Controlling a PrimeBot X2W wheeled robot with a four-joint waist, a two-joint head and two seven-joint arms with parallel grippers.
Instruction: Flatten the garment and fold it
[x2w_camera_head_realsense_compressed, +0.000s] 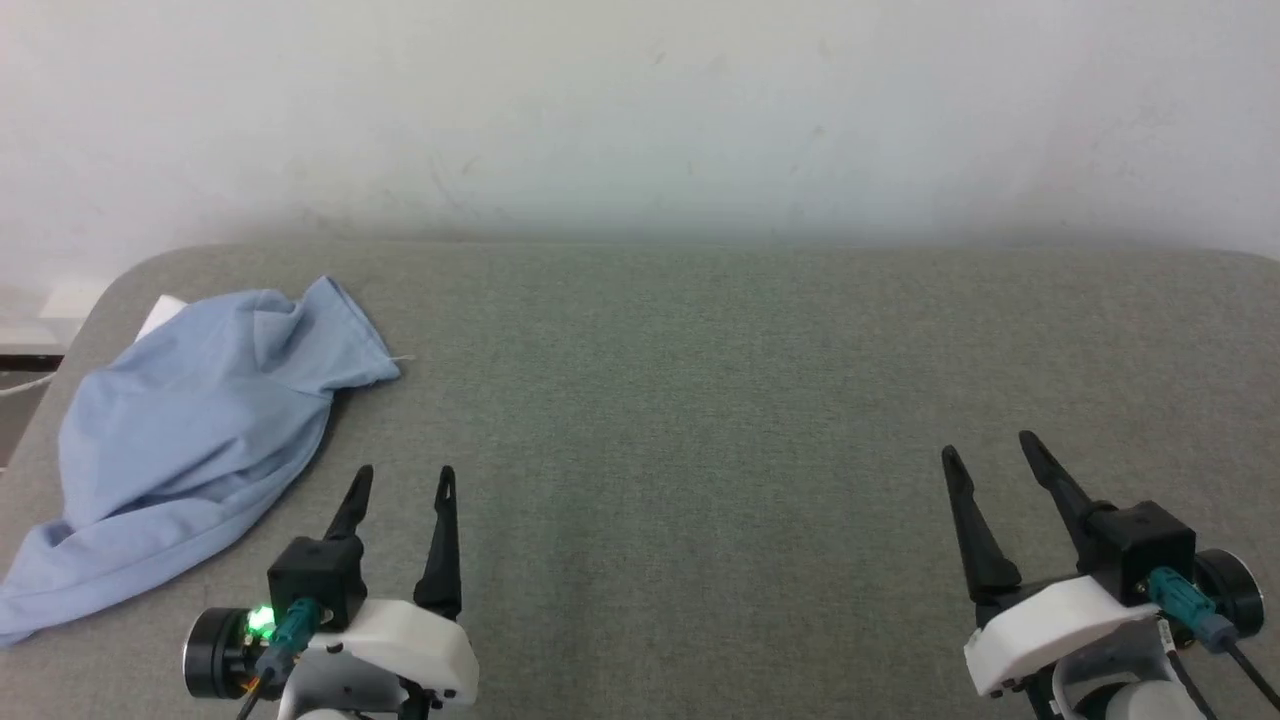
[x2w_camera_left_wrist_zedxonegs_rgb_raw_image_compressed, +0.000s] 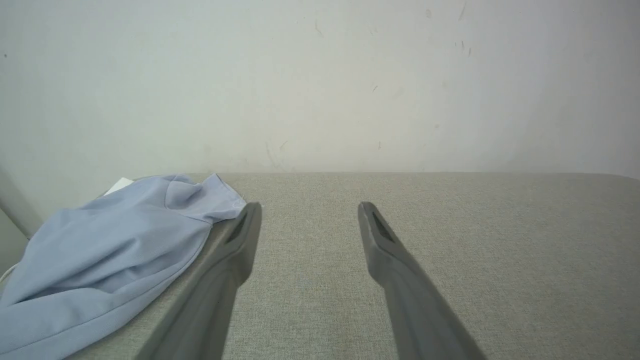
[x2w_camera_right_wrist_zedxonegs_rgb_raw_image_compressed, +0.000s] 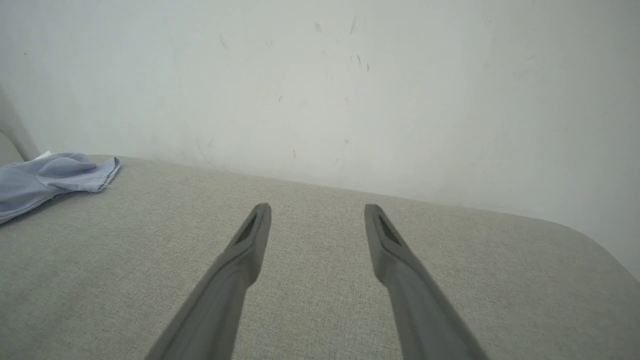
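The garment (x2w_camera_head_realsense_compressed: 190, 430) is a light blue shirt lying crumpled in a heap at the left end of the grey padded table (x2w_camera_head_realsense_compressed: 700, 400). A white corner pokes out at its far edge. The left wrist view shows the garment (x2w_camera_left_wrist_zedxonegs_rgb_raw_image_compressed: 110, 255) left of my fingers, and in the right wrist view the garment (x2w_camera_right_wrist_zedxonegs_rgb_raw_image_compressed: 45, 180) lies far off at the left. My left gripper (x2w_camera_head_realsense_compressed: 405, 475) hovers open just right of the heap's near part, holding nothing. Far to the right, my right gripper (x2w_camera_head_realsense_compressed: 985, 445) stands open over bare table.
A pale wall (x2w_camera_head_realsense_compressed: 640, 120) rises right behind the table's far edge. The table's left edge runs close beside the garment, with rounded corners at both ends. Bare grey surface spans the middle and right.
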